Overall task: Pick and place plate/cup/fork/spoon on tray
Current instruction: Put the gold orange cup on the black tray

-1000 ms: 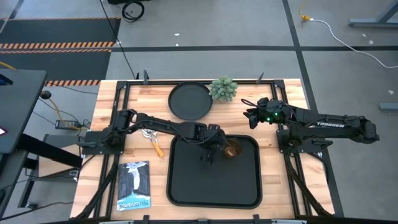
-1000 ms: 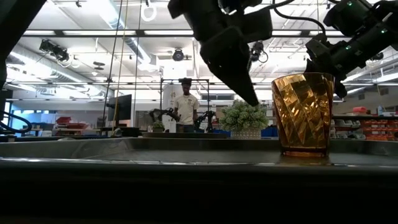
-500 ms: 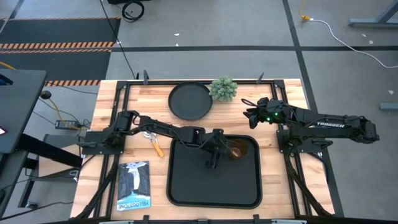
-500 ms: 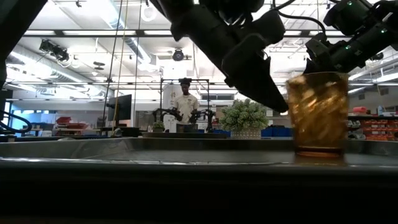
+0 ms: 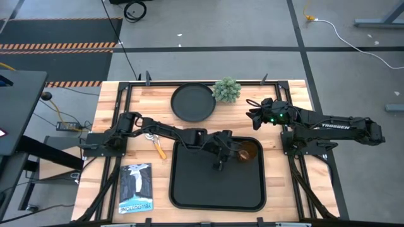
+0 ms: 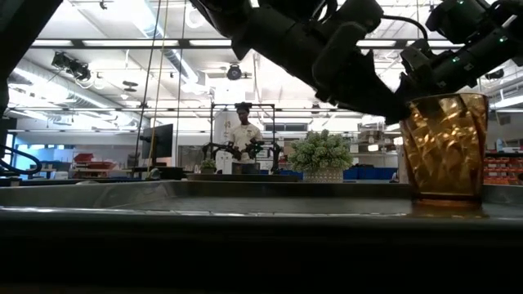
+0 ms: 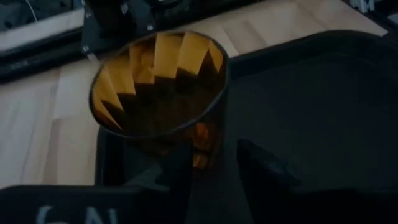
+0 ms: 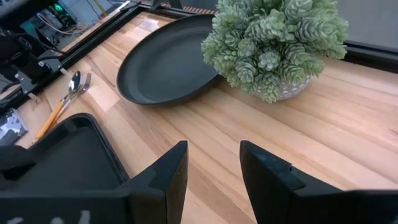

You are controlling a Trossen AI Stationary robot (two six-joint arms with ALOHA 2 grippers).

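Note:
The amber cup [image 5: 247,152] stands upright on its base in the far right part of the black tray [image 5: 189,189]. My left gripper [image 5: 231,151] is low over the tray on the cup's left, fingers a little apart, tips at the cup. The round black plate [image 5: 193,102] lies on the table beyond the tray. The orange-handled fork and spoon [image 5: 154,141] lie side by side on the table left of the tray. My right gripper [image 5: 250,115] is open and empty above the table's far right, beside a plant. My left gripper touches the cup's left wall near the rim [image 6: 406,109] with its fingertips. The fingers come slanting down from the table's left. In the left wrist view the cup's near wall [image 7: 200,144] stands just ahead of the gap between the fingers. The cup stays upright on the tray.
A small potted plant [image 5: 226,90] stands right of the plate, close to my right gripper. A booklet [image 5: 136,187] lies at the near left of the table. A person stands in the room beyond the table [image 6: 244,135].
My left gripper has moved toward the table's right edge, low over the tray, against the cup. The cup has slid upright along the tray toward its right rim.

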